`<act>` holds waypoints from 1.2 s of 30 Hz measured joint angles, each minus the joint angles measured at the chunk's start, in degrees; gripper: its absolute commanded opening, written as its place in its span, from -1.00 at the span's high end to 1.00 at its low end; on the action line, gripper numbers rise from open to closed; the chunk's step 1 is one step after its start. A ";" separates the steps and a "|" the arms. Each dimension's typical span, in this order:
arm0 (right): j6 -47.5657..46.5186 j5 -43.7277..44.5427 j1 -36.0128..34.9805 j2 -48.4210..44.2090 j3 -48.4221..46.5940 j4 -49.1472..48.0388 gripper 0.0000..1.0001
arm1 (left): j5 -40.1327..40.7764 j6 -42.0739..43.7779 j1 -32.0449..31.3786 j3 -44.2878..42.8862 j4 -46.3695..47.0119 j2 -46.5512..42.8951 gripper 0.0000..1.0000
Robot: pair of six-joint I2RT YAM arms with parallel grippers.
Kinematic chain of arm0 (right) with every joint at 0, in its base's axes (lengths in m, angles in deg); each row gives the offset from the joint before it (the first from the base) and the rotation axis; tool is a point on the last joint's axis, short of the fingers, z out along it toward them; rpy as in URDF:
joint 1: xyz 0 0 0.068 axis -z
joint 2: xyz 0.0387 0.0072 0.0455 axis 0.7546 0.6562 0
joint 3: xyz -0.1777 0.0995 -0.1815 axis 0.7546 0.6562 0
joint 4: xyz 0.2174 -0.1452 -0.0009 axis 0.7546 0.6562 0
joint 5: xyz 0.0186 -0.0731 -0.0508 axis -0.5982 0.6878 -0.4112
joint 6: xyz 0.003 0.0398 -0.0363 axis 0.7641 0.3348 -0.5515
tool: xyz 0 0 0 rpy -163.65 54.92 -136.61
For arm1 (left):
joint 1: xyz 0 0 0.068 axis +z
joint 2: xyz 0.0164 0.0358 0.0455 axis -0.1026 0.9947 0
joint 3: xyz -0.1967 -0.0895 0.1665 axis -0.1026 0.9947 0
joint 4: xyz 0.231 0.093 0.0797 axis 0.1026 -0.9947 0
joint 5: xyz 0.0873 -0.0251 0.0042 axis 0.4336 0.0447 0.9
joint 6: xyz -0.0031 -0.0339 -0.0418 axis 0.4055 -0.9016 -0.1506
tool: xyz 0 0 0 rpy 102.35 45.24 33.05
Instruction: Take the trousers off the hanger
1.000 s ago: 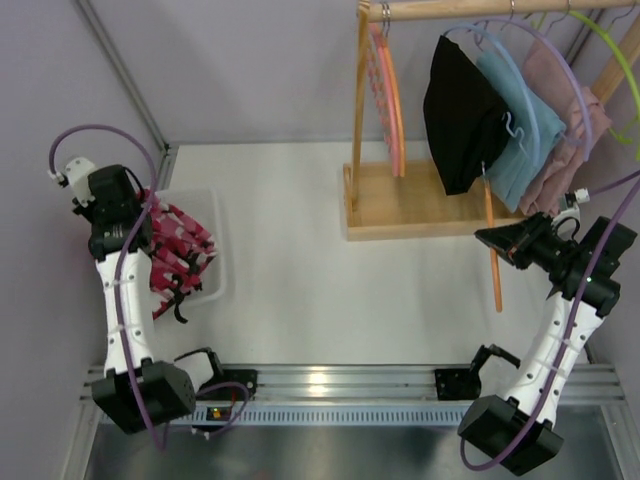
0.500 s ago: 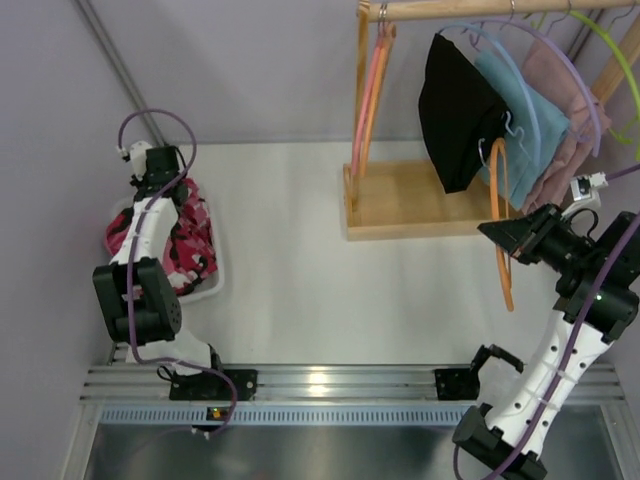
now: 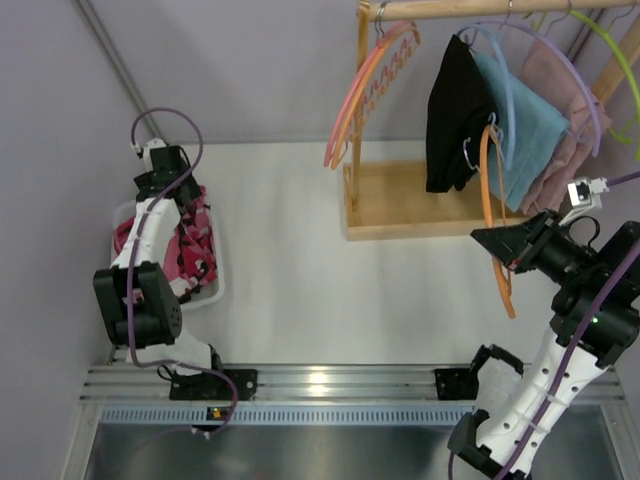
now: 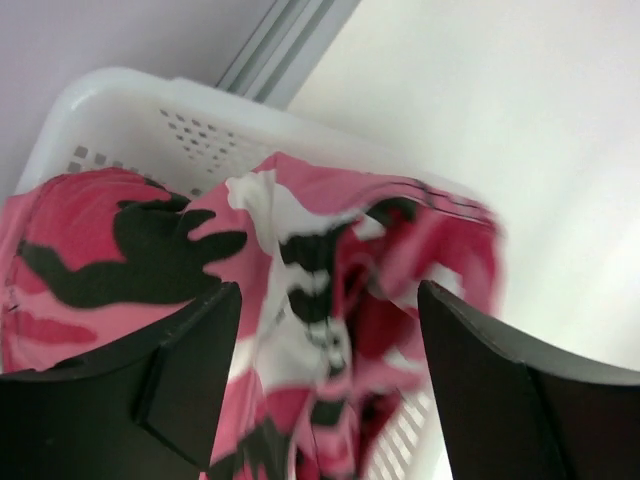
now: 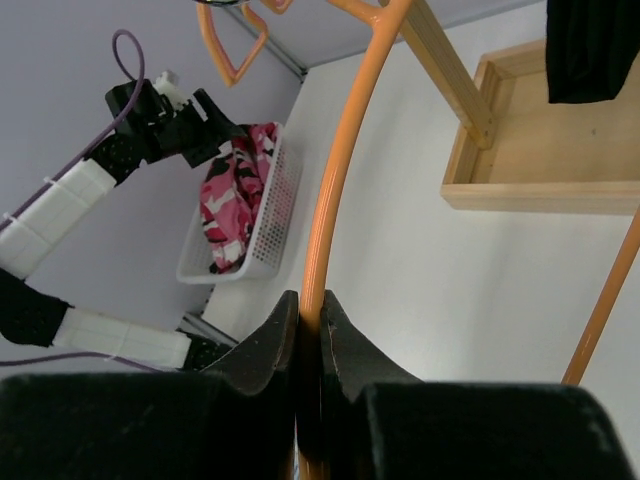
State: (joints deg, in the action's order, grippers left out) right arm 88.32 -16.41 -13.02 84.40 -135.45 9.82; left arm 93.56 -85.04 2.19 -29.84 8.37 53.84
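The pink, white and black camouflage trousers (image 3: 190, 240) lie bunched in a white perforated basket (image 3: 216, 288) at the left; in the left wrist view the trousers (image 4: 300, 270) lie just below my left gripper (image 4: 325, 300), which is open and holds nothing. The plain black trousers (image 3: 452, 110) hang from the wooden rack's rail. My right gripper (image 3: 482, 238) is shut on a bare orange hanger (image 3: 490, 190), whose hook is up by the black trousers. In the right wrist view the hanger's rod (image 5: 340, 180) runs between the closed fingertips (image 5: 310, 310).
The wooden rack's base (image 3: 400, 215) stands at the back right. A blue cloth (image 3: 530, 130) and a dusty-pink cloth (image 3: 570, 105) hang beside the black trousers. Empty pink and orange hangers (image 3: 365, 80) swing at the rail's left end. A green hanger (image 3: 615, 50) is far right.
My left gripper has opened and let the camouflage trousers drop into the basket. My right gripper has risen with the orange hanger towards the rail.
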 measured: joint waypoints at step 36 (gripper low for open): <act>19.52 -5.79 -9.97 -10.80 6.45 -5.81 1.00 | -11.13 1.44 -0.96 0.98 -0.33 -33.55 -0.97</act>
State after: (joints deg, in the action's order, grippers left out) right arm 107.84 -22.21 -22.99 73.60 -129.00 4.00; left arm 82.44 -83.60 1.23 -28.86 8.04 20.29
